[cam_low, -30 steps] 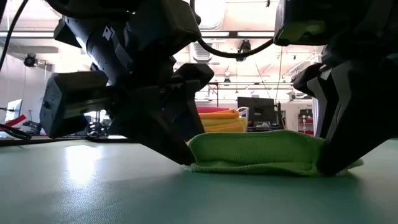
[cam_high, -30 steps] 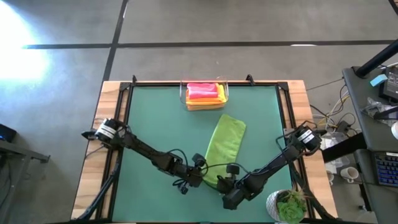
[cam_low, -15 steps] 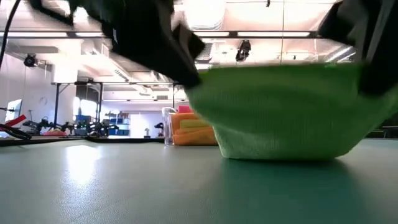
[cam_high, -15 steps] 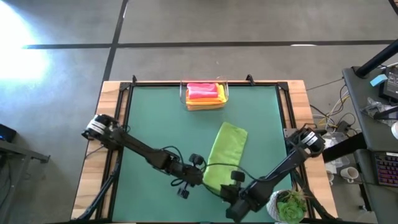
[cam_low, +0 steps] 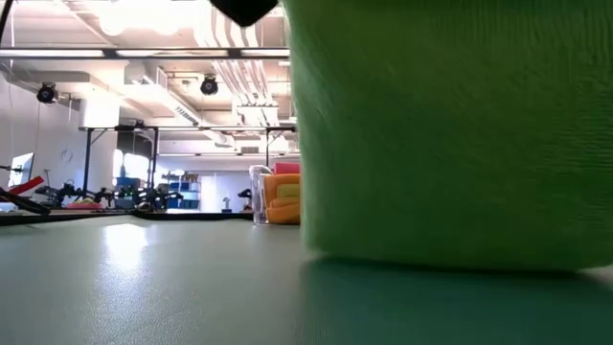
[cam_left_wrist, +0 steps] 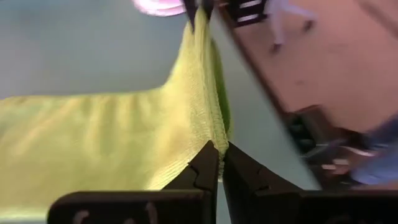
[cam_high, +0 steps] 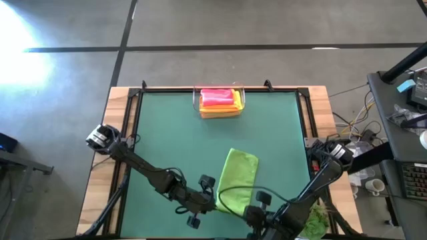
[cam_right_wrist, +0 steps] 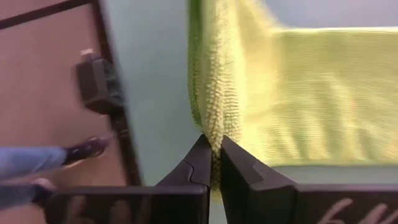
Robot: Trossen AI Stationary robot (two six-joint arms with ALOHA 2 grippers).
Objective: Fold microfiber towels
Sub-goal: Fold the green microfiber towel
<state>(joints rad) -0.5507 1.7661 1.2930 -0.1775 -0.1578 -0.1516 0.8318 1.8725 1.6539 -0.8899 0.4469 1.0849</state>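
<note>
Pinching one near corner each, the left gripper (cam_left_wrist: pixel 215 151) and right gripper (cam_right_wrist: pixel 214 148) are clamped on the green towel (cam_high: pixel 237 180), its edge stretched taut between them. It is lime, nubbly, folded to a long strip, its far end on the mat (cam_high: pixel 173 140) at the table's near middle. Up close in the low view it is a blurred green wall filling the right half. Far off, the bin (cam_high: pixel 219 101) holds pink, yellow and orange towels (cam_high: pixel 217 98); their count is unclear.
</note>
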